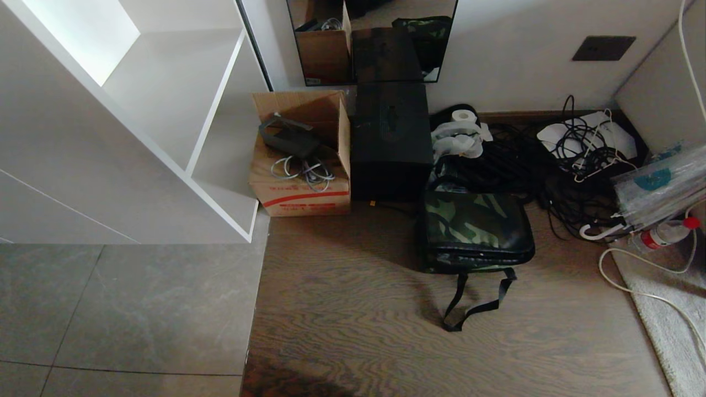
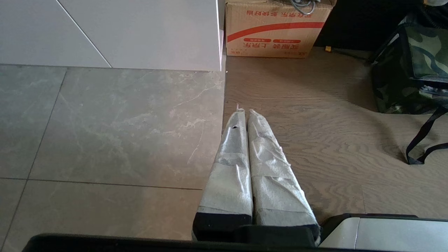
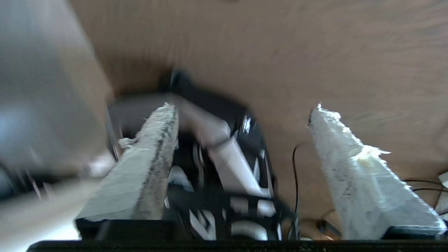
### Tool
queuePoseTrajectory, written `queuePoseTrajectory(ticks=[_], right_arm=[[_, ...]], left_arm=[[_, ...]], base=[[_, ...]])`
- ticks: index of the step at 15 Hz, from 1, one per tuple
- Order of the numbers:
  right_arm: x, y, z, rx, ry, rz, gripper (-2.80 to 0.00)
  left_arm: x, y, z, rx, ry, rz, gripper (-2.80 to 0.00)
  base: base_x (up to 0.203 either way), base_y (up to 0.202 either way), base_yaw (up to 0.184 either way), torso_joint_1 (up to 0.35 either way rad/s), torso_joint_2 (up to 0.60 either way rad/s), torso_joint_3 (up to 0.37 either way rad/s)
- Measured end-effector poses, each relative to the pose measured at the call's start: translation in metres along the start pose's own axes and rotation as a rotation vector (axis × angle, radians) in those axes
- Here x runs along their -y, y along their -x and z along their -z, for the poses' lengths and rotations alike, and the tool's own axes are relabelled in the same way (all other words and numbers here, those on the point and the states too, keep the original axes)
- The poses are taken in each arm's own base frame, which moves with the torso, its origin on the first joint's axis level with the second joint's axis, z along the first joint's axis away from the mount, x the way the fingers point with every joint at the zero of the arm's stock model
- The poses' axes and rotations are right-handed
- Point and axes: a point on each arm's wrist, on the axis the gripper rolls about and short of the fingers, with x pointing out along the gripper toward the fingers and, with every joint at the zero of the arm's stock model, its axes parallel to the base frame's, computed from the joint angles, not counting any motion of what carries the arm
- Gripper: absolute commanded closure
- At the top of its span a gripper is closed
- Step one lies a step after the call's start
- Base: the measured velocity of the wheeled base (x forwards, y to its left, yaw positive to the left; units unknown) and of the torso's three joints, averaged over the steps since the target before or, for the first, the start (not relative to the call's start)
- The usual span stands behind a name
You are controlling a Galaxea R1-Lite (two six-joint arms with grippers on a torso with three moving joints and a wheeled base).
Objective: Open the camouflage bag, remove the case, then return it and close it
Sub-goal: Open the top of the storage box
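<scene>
The camouflage bag (image 1: 477,229) lies flat on the wooden floor, zipped shut as far as I can see. Its black strap (image 1: 474,300) trails toward me. The case is hidden. Neither arm shows in the head view. My left gripper (image 2: 245,112) hangs high over the seam between tile and wood. Its taped fingers are pressed together and empty, and the bag (image 2: 416,70) lies well off to its side. My right gripper (image 3: 243,106) stands open over bare wood, with nothing between its fingers. Only blurred black and white machine parts show behind it.
A tall black box (image 1: 391,149) and an open cardboard box (image 1: 300,160) stand against the wall beside the bag. A white shelf unit (image 1: 165,110) fills the left. Tangled cables (image 1: 579,165), a bottle (image 1: 664,234) and a rug (image 1: 673,320) crowd the right.
</scene>
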Motion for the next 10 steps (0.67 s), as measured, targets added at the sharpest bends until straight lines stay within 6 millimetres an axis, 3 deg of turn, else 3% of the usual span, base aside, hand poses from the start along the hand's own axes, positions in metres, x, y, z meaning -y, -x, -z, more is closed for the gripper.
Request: queuePoseTrajectory(ticks=[2, 5, 8, 10], right_arm=[[0.013, -0.001, -0.037, 0.012, -0.097, 0.07, -2.8], [0.037, -0.022, -0.077, -0.025, -0.246, 0.252, -2.8], [0.05, -0.057, -0.112, 0.031, -0.362, 0.422, -2.8], [0.046, -0.093, -0.133, 0.13, -0.426, 0.401, -2.8]], left_arm=[[0.0, 0.0, 0.0, 0.0, 0.0, 0.0, 0.0], [0.0, 0.0, 0.0, 0.001, 0.0, 0.0, 0.0], [0.0, 0.0, 0.0, 0.0, 0.0, 0.0, 0.0], [0.0, 0.0, 0.0, 0.0, 0.0, 0.0, 0.0]], base=[[0.0, 0.0, 0.0, 0.0, 0.0, 0.0], [0.0, 0.0, 0.0, 0.0, 0.0, 0.0], [0.0, 0.0, 0.0, 0.0, 0.0, 0.0], [0.0, 0.0, 0.0, 0.0, 0.0, 0.0]])
